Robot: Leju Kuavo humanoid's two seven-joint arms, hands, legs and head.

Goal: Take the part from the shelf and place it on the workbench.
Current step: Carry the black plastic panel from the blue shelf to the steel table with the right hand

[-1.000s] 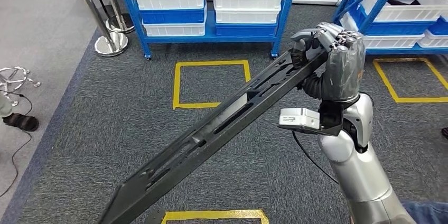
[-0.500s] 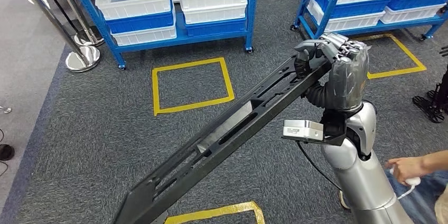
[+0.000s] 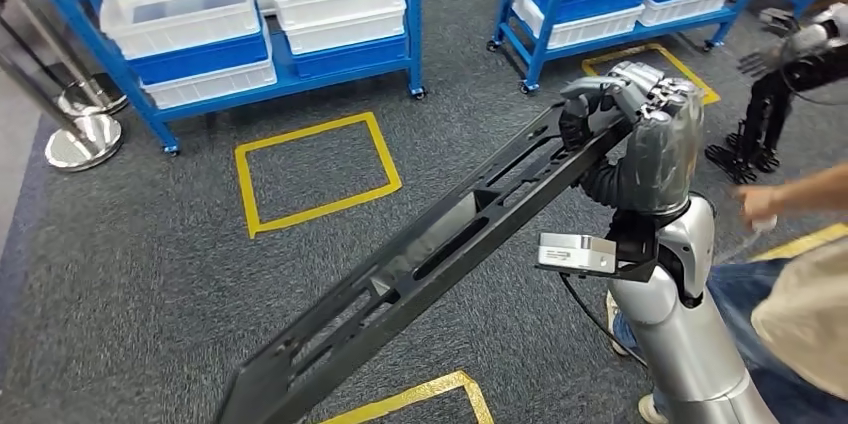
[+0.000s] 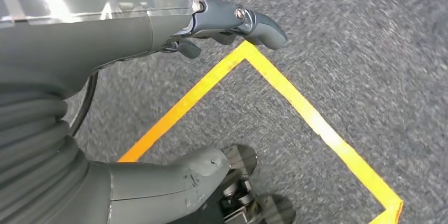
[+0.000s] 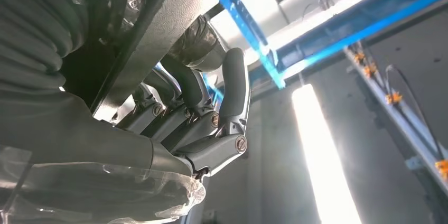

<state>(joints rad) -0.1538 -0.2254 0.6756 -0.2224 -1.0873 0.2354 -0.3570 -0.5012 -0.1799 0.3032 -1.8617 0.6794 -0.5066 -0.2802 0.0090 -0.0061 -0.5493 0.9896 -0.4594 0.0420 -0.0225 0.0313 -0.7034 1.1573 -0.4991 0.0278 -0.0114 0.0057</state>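
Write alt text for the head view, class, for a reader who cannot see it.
The robot's right hand grips one end of a long black slotted part, which slants down across grey carpet marked with yellow tape squares. Blue shelves with white and blue bins stand behind; a person's hand reaches in at right.

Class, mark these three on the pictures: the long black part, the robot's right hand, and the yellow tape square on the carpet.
long black part [image 3: 440, 249], head view, mid-length of its slotted beam.
right hand [image 3: 640, 109], head view, on the middle of the hand gripping the part's upper end.
yellow tape square [image 3: 243, 189], head view, its left edge.
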